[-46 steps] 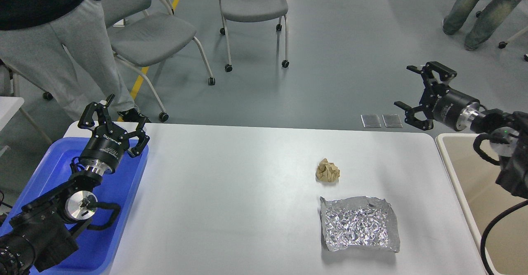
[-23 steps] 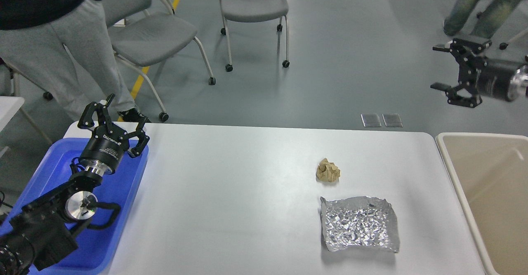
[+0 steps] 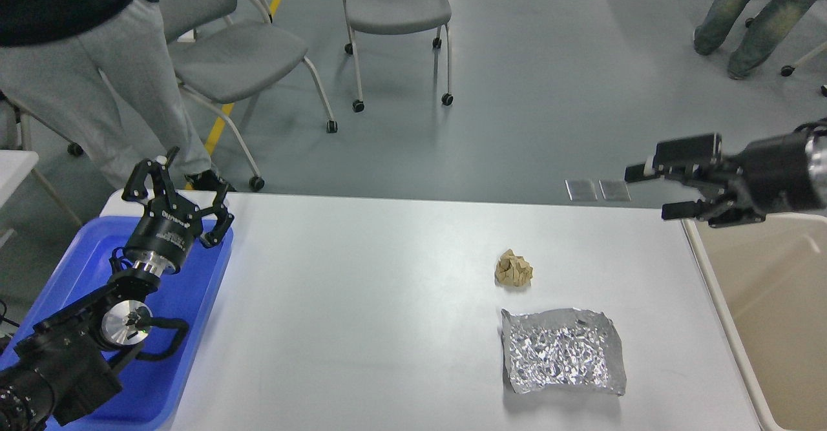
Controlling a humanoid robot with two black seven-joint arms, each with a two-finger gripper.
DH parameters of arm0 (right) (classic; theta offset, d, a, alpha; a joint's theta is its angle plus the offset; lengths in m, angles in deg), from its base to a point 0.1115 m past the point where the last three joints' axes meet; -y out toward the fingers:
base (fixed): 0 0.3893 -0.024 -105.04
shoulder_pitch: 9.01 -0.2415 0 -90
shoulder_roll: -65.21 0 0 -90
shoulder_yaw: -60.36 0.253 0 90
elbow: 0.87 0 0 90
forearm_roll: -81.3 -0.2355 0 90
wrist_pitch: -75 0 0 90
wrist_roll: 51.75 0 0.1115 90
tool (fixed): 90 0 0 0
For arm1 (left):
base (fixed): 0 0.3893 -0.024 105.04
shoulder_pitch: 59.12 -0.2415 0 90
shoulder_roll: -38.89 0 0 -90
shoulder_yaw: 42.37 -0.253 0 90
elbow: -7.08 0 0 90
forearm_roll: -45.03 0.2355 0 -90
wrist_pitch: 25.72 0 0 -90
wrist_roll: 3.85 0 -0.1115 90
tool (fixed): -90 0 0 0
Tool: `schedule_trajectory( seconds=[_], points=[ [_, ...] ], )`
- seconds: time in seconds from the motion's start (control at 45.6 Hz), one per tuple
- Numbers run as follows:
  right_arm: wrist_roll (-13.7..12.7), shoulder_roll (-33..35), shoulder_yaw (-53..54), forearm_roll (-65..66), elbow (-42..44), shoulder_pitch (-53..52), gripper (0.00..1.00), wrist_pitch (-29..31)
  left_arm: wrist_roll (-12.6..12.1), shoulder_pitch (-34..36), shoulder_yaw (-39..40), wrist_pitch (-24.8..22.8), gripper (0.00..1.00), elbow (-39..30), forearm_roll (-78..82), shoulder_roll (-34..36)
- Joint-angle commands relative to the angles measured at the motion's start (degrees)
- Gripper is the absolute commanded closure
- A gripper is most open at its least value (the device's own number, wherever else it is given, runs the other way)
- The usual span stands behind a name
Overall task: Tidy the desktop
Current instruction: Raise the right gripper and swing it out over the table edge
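Observation:
The white desktop (image 3: 362,302) fills the middle of the head view. A crumpled tan paper ball (image 3: 513,268) lies right of centre on it. A crinkled sheet of silver foil (image 3: 563,351) lies flat just in front of the ball. My left gripper (image 3: 177,189) is open and empty, raised over the far end of the blue tray (image 3: 187,327). My right gripper (image 3: 652,190) is open and empty, held above the desktop's far right corner, well apart from the ball.
A beige bin (image 3: 762,315) stands against the desktop's right edge. Grey wheeled chairs (image 3: 239,63) stand beyond the far edge. A person in grey trousers (image 3: 97,75) stands at far left, another person's legs (image 3: 749,11) at far right.
My right arm swung up and away to the right, then came back down and left to the desktop's far right corner. The left arm, ball and foil have not moved.

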Motion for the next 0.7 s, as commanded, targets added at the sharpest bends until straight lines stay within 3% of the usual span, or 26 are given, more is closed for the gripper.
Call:
schedule_trajectory(
  seconds=[0.0,0.285,0.679],
  points=[
    [0.3,-1.9,-0.5,16.9,-8.4,5.3,0.00,-12.9,0.0,0.0,0.0,0.0,0.02,0.0,0.0,0.0],
    [0.6,-3.5,-0.7,26.5,-7.7,15.9,0.00,-18.5,0.0,0.0,0.0,0.0,0.02,0.0,0.0,0.0],
    [1.8,-8.3,0.3,28.0,-1.1,23.2,0.00,-19.4,0.0,0.0,0.0,0.0,0.02,0.0,0.0,0.0]
  ],
)
